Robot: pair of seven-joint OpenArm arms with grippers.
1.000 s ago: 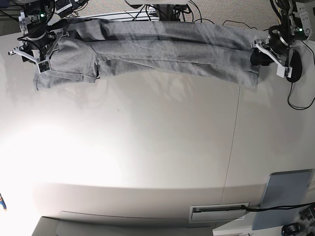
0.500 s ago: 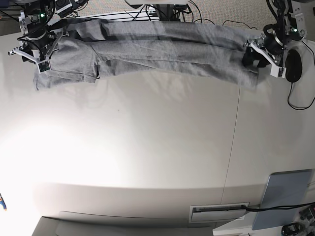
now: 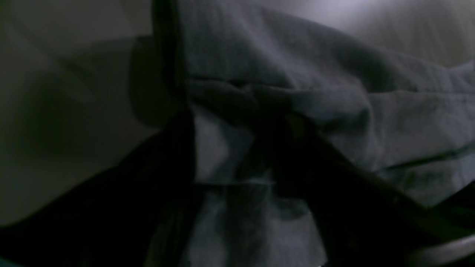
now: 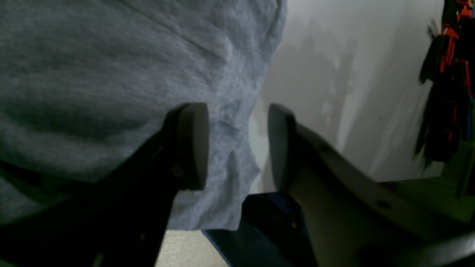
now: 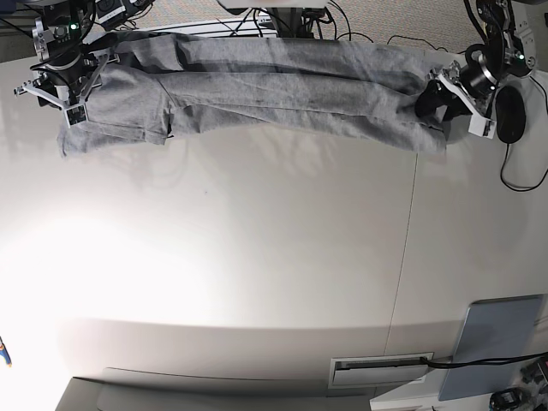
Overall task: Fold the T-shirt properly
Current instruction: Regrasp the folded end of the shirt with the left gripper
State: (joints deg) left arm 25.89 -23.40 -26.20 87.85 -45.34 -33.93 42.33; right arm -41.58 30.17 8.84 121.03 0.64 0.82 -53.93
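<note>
Shifted inward: left hand [image 5: 452, 103], on T-shirt [image 5: 282, 94] end, grip cannot be told. Shirt spans table [image 5: 274, 257] far edge. Right hand [image 4: 237, 146] jaws parted, straddling cloth edge.

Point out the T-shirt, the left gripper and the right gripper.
T-shirt [image 5: 274, 86], base view, middle of the grey cloth.
Left gripper [image 5: 445, 98], base view, between its fingers.
Right gripper [image 4: 237, 146], right wrist view, gap between its fingers.

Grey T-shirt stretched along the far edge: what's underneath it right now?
Under the heather-grey cotton T-shirt only the white table shows, bare along its near hem. Whatever lies beneath the cloth itself is covered. The far edge and cables behind it are partly hidden too.
</note>
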